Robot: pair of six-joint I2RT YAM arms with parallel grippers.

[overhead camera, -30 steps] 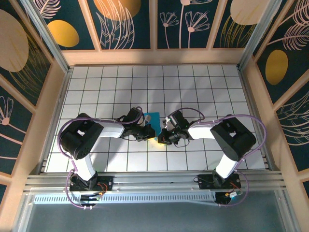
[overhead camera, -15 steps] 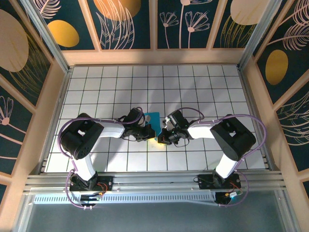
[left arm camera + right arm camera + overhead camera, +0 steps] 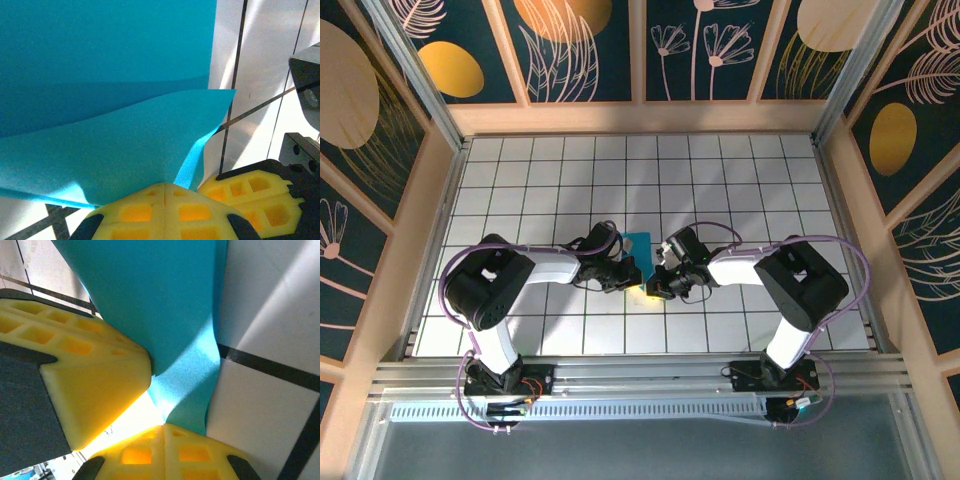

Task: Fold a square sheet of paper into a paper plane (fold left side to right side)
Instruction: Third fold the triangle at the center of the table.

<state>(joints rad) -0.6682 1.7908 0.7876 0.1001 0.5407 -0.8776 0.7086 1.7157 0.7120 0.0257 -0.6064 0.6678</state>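
From the overhead camera I see the square sheet of paper (image 3: 639,242) as a small cyan patch near the middle of the white tiled table (image 3: 530,180), lying between the two wrists; the left gripper (image 3: 631,277) reaches in from the left and the right gripper (image 3: 656,283) from the right. Their tips sit just beside each other at the paper's near edge, too tightly packed for me to separate from up there. On the left wrist camera, that gripper's yellow fingers (image 3: 135,210) are pressed together along a closed seam, and the cyan paper comes straight out of it, so I read them as clamped on the sheet. A loose layer curves up from the pinch over a flatter layer beyond, and its corner points toward the right gripper's yellow fingers at the lower right of that view. On the right wrist camera, its own yellow fingers (image 3: 195,455) are likewise together, with a narrow neck of the paper caught in the seam; the sheet widens as it runs away from the pinch. The left gripper's yellow finger sits close on the left of that view, overlapping the paper's edge; I cannot tell whether it touches there.
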